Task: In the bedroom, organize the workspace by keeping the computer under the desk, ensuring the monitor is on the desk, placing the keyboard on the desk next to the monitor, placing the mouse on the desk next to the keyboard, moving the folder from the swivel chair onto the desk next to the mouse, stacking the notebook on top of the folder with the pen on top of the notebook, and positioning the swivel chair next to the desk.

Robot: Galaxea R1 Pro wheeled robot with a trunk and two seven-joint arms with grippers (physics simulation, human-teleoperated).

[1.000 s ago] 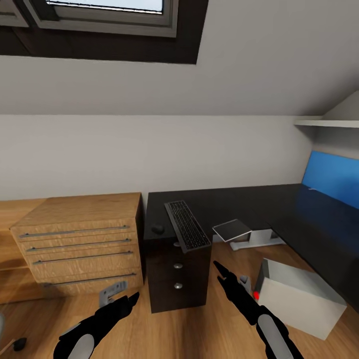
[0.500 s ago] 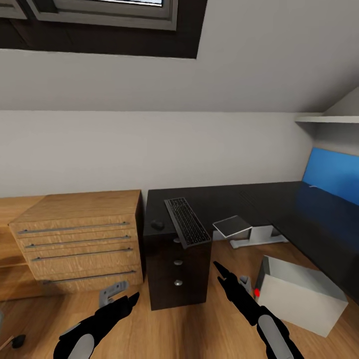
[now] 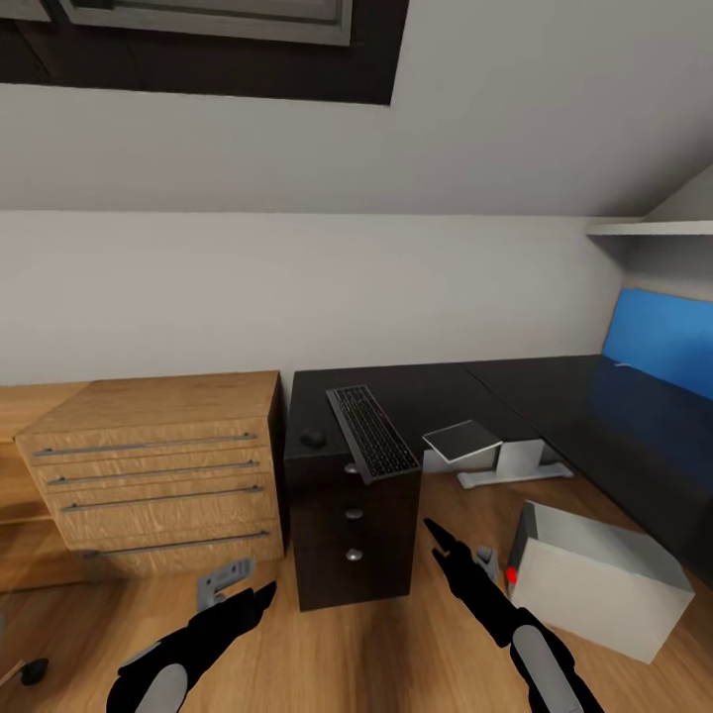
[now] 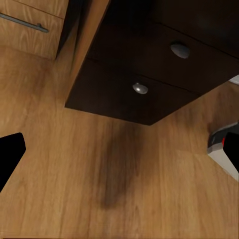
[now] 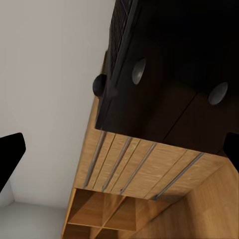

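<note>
A black keyboard (image 3: pixel 371 433) lies on the dark desk (image 3: pixel 465 391), its near end overhanging the front edge above the drawer unit (image 3: pixel 352 525). A small black mouse (image 3: pixel 313 438) sits just left of it; the right wrist view shows the mouse (image 5: pixel 98 85) and the keyboard (image 5: pixel 122 25) from below. A silver monitor (image 3: pixel 463 442) with its stand (image 3: pixel 510 461) is on the floor under the desk. The white computer (image 3: pixel 594 579), showing a red light, stands on the floor at right. My left gripper (image 3: pixel 260 597) and right gripper (image 3: pixel 436 537) are open and hold nothing, low in front of the drawers.
A wooden dresser (image 3: pixel 153 475) stands left of the desk. A grey bracket (image 3: pixel 226 579) in front of it is part of my left arm. A blue panel (image 3: pixel 659 342) and a white shelf (image 3: pixel 644 230) are at the right wall. The sloped ceiling has a window (image 3: pixel 218 20).
The whole picture has shifted a little, so the camera has moved; desk and window sit slightly higher in the view. Both arms hold the same pose.
</note>
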